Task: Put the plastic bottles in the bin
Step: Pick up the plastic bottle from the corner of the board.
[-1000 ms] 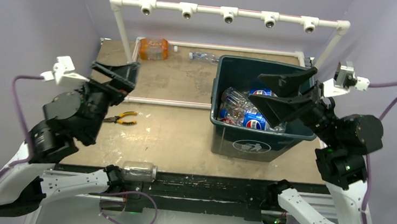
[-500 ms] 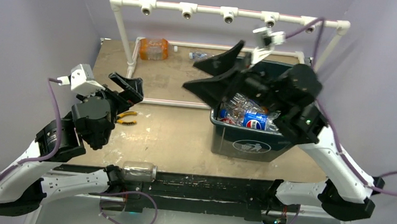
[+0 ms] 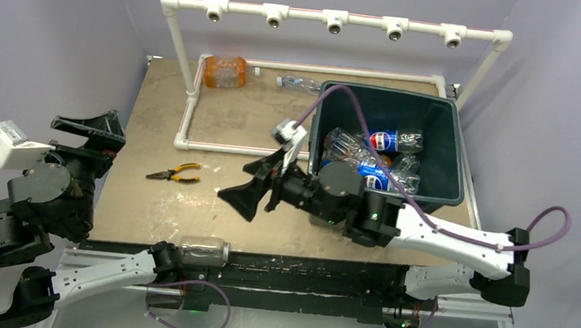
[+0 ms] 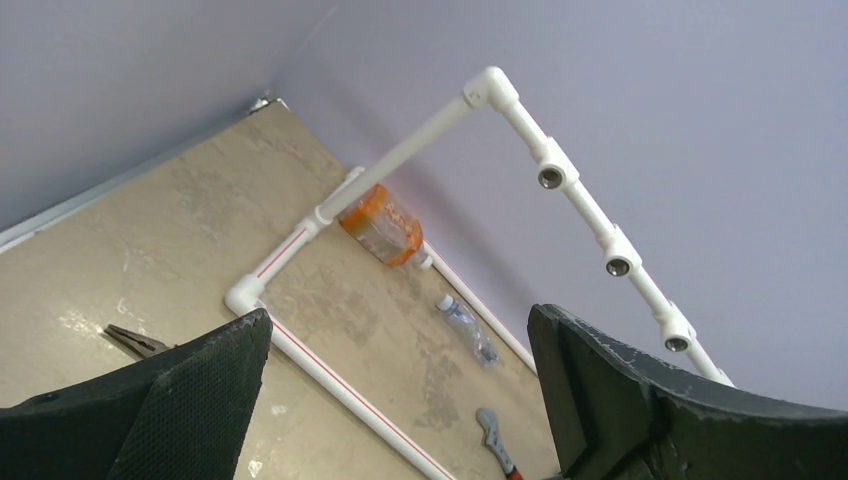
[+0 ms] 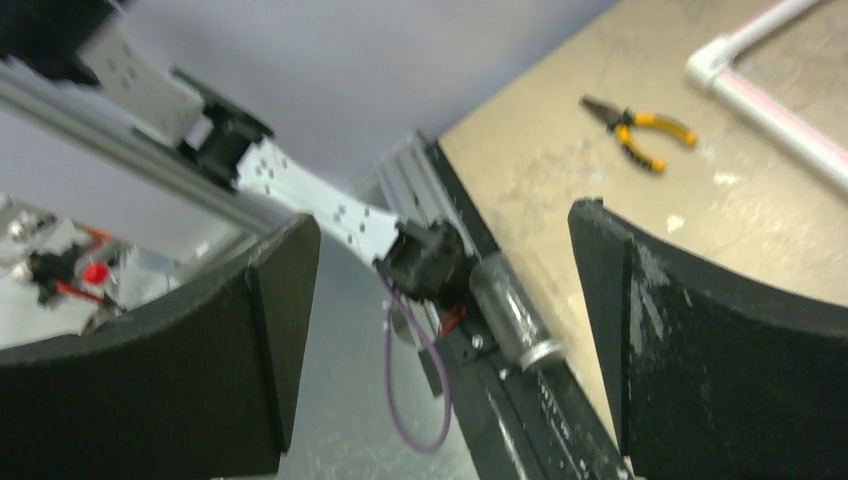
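Right gripper (image 3: 258, 185), jaws apart and empty, hovers just left of the bin (image 3: 435, 197) holding plastic bottles (image 3: 366, 171). At near left, the left gripper (image 3: 87, 137) is also spread wide and empty.

Yellow-handled pliers (image 3: 175, 174) lying flat on tan table (image 3: 228, 206), just outside white pipe frame (image 3: 241, 150); lilac walls around

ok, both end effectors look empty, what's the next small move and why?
Probably reach the right end effector toward the clear jar at the table's near edge. It is open and empty, and its wrist view faces that jar, lying outside the bin. The left end effector, also open, faces the orange bottle and a clear bottle.
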`<state>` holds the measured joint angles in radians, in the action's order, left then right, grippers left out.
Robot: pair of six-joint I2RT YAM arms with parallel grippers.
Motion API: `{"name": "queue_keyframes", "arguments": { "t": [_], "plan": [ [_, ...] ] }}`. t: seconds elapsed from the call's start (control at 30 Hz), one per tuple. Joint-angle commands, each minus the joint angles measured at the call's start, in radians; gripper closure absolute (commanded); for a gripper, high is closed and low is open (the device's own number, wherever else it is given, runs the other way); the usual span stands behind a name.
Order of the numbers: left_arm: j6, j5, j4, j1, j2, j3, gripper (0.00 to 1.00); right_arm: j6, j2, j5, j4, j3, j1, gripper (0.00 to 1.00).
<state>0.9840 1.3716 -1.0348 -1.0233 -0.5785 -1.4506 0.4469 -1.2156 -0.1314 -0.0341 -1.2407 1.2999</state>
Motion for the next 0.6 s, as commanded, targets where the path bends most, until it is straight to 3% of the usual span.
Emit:
{"name": "queue_keyframes", "arguments": {
  "t": [0.0,0.17,0.33,0.57],
  "plan": [
    [-0.007,0.086,-0.042,-0.003,0.004,0.002,0.01,-0.049,-0.049,-0.165,-0.16,0.003,0.089,0.07],
    [0.032,0.119,-0.08,-0.003,0.029,0.013,0.01,-0.122,-0.13,-0.374,-0.272,0.036,0.195,0.08],
    [0.033,0.131,-0.078,-0.003,0.035,0.039,0.01,-0.18,-0.249,-0.523,-0.359,0.065,0.213,0.08],
    [0.037,0.118,-0.127,-0.003,0.014,0.053,0.01,-0.314,-0.419,-0.473,-0.337,0.051,0.21,0.07]
  ]
}}
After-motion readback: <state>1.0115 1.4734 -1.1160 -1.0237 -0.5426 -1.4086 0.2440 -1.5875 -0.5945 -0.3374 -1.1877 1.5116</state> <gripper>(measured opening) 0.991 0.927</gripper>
